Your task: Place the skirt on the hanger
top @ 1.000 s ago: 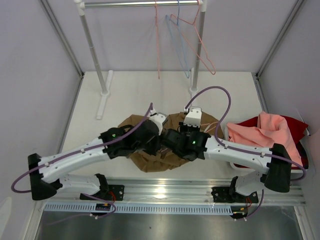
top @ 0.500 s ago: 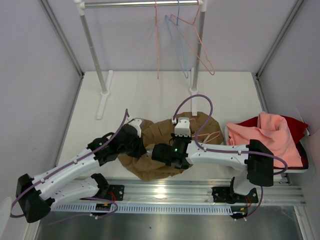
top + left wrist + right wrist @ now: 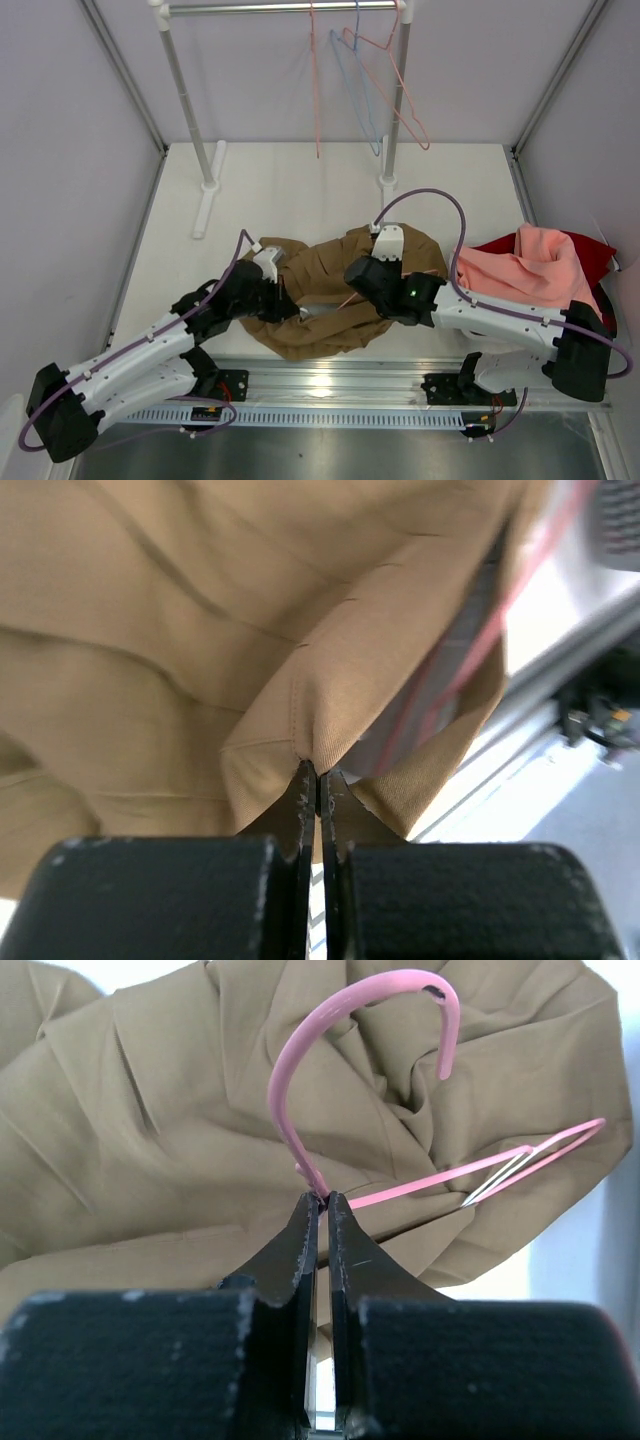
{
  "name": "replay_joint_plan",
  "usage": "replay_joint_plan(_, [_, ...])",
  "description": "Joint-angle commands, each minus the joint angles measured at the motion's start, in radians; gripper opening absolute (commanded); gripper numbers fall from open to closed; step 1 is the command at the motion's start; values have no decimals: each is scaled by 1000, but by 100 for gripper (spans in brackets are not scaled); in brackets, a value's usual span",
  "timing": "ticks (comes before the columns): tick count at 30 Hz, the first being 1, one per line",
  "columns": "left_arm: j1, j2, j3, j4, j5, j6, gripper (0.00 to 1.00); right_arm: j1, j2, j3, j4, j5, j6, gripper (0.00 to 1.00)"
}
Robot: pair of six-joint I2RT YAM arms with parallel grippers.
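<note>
The tan-brown skirt (image 3: 325, 270) lies bunched on the table between my two arms. My left gripper (image 3: 287, 302) is shut on a folded edge of the skirt (image 3: 200, 630); pale grey lining (image 3: 440, 690) and a blurred pink wire show inside the fold. My right gripper (image 3: 352, 275) is over the skirt's middle, shut on the neck of the salmon-pink hanger (image 3: 447, 1055). Its hook curves up and away over the skirt (image 3: 150, 1130), and one thin arm runs off to the right. In the top view only short bits of the hanger (image 3: 347, 299) show.
At the back stands a clothes rack (image 3: 185, 80) with pink hangers (image 3: 400, 95) and a light blue hanger (image 3: 355, 90). A salmon-pink cloth (image 3: 530, 265) on a dark red cloth (image 3: 590, 250) lies at the right. A metal rail (image 3: 320, 385) runs along the near edge.
Both grippers started close together over the skirt. The left drew back to the left, the right went left then back right, and the skirt spread out wider.
</note>
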Motion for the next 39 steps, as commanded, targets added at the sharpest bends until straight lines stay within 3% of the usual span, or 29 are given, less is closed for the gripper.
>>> replay_joint_plan(1, [9,-72,-34,118,102,35,1,28,-20,-26,7,5,5,0])
replay_joint_plan(10, [7,-125,-123,170,160,-2,9,184,-6,-81,-113,192,264,0])
replay_joint_plan(11, [7,-126,-123,166,153,-8,16,206,0,-87,-133,204,292,0])
replay_joint_plan(16, [0,-117,-115,121,116,-40,24,233,44,-97,-148,235,367,0])
replay_joint_plan(21, [-45,-125,-88,71,61,-55,40,252,58,-74,-200,266,436,0])
replay_joint_plan(27, [-146,-91,38,-69,-50,-61,50,259,84,-57,-226,275,488,0])
replay_joint_plan(32, [-266,-65,132,-193,-156,-155,55,256,115,-37,-239,282,507,0])
replay_joint_plan(33, [-286,-60,142,-202,-163,-172,56,256,126,-31,-239,284,507,0])
replay_joint_plan(35, [-347,-46,147,-218,-209,-218,68,255,130,-23,-240,287,507,0])
replay_joint_plan(39, [-430,-2,146,-158,-231,-276,69,247,144,-14,-239,281,501,0])
